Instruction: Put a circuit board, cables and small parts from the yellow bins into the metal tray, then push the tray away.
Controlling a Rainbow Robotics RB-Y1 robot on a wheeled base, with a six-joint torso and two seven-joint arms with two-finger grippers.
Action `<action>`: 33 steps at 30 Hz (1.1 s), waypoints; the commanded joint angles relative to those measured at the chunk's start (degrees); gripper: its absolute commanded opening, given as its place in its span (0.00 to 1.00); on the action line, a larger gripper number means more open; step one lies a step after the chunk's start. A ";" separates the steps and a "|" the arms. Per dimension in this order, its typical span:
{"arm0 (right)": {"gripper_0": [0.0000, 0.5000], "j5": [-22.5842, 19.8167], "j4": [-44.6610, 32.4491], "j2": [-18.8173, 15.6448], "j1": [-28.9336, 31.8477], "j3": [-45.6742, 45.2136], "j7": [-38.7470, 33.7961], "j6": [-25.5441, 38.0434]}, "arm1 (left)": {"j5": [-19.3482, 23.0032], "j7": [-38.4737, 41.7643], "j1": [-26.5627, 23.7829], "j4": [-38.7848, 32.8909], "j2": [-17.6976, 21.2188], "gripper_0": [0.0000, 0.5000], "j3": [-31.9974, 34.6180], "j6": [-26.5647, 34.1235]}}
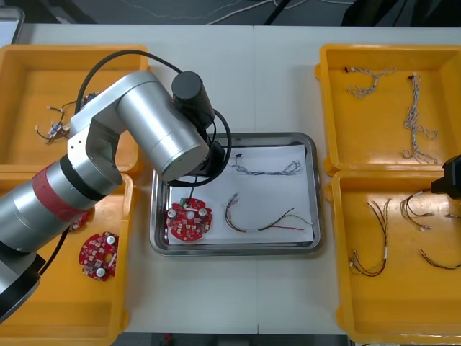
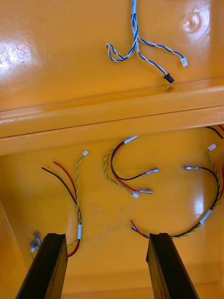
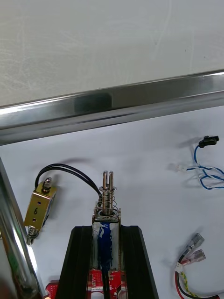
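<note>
My left gripper (image 3: 106,230) is shut on a small metal part (image 3: 107,212) with a spring and blue tape, held just above the white floor of the metal tray (image 1: 310,155). My left arm (image 1: 151,137) reaches over the tray's left side. A second small metal part (image 3: 39,210), trailing a black cable, lies beside the fingers. In the tray lie a round red circuit board (image 1: 189,220), a blue and white cable (image 1: 266,168) and a red and yellow cable (image 1: 263,216). My right gripper (image 2: 106,266) is open above the cables (image 2: 128,175) in the near right bin (image 1: 403,317).
The far right bin (image 1: 338,108) holds blue and white cables (image 1: 414,115). Another circuit board (image 1: 99,254) lies in the near left bin (image 1: 108,303). Small metal parts (image 1: 54,130) sit in the far left bin (image 1: 29,72). The tray's rim (image 3: 112,105) is just beyond the held part.
</note>
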 commanded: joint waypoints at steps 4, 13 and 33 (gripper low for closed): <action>1.00 -0.44 -1.79 -2.02 0.57 -1.80 -2.41 0.17 | -1.02 6.18 0.54 0.65 -0.58 0.00 -2.86 -3.58; 1.00 -0.44 -1.79 -2.02 0.57 -1.80 -2.41 0.17 | -1.20 5.83 0.45 3.55 -0.58 0.00 -3.04 -6.57; 1.00 -0.44 -1.79 -2.02 0.57 -1.80 -2.41 0.17 | -1.64 5.83 0.54 3.72 -0.32 0.02 -3.04 -6.66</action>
